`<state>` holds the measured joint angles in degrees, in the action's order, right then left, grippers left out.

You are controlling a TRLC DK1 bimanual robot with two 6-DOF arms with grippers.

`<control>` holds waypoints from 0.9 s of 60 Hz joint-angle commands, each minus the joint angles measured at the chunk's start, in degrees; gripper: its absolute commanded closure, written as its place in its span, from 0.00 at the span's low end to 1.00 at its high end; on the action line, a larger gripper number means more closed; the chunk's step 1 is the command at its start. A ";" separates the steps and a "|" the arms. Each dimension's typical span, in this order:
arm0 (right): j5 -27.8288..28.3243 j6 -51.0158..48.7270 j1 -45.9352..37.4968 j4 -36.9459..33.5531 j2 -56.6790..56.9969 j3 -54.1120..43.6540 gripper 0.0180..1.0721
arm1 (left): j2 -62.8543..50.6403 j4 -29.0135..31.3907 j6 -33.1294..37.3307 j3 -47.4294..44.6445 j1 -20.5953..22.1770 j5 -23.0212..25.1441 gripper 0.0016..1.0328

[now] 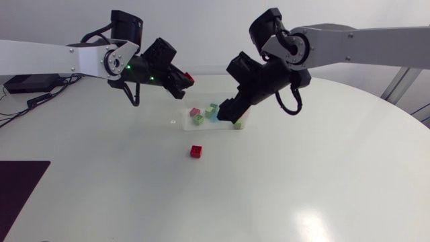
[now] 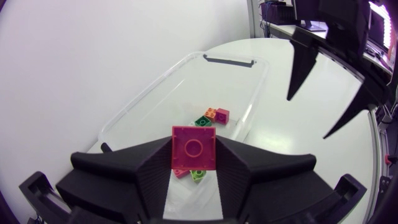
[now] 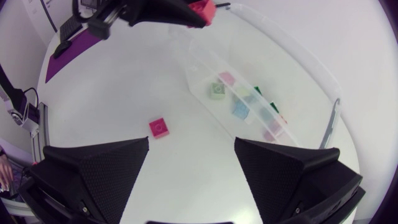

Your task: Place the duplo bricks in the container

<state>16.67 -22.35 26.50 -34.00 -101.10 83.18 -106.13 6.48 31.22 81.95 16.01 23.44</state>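
Head view: our left arm enters from the left, and the left gripper [image 1: 180, 81] hangs above the table [image 1: 316, 181], clamped on the held brick [image 1: 189, 78], a red one that sticks out past the fingertips. It sits beside the clear container [image 1: 246, 119]. Our right arm enters from the right, and the right gripper [image 1: 230, 114] is above the table in front of the container where bricks lie: a pink brick [image 1: 195, 112], a lime brick [image 1: 198, 119] and a light blue brick [image 1: 211, 113]. A green brick [image 1: 238, 124] shows just beside one right finger; we cannot tell whether they touch. The stray brick [image 1: 195, 151], also red, lies on the table outside the container, near its front wall. Left wrist view: both fingers of the left gripper [image 2: 194, 158] press the held brick [image 2: 194, 144] from two sides, its underside facing the camera. The container [image 2: 149, 87] lies under and ahead of it, with an orange brick [image 2: 211, 112] and a magenta brick [image 2: 222, 115] touching each other inside. The right gripper [image 2: 326, 93] is beside the container, fingers spread. Right wrist view: the right gripper [image 3: 191, 146] stands wide with nothing between its fingers. The stray brick [image 3: 158, 127] lies on the table ahead of it. The container [image 3: 273, 68] is further ahead, and the left gripper [image 3: 186, 9] with the held brick [image 3: 202, 11] is above it.
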 commanded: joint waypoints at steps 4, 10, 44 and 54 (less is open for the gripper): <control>-0.05 -0.94 0.66 1.39 4.51 -5.74 0.05 | -4.88 -0.86 -1.43 6.11 0.34 -1.64 0.80; 0.03 -1.29 0.92 1.92 7.06 -9.88 0.05 | -6.99 -0.68 -2.83 8.93 0.43 -2.52 0.64; 0.30 -3.67 -1.89 1.92 24.19 -28.86 0.05 | 10.94 4.68 10.88 -15.68 5.00 -2.61 0.06; 0.30 -3.93 -2.42 0.34 28.50 -31.41 0.05 | 5.49 8.11 18.87 -17.62 5.96 -2.61 0.07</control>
<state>16.73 -25.10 24.62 -32.40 -74.56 53.67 -97.06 13.54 45.32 65.58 21.67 20.71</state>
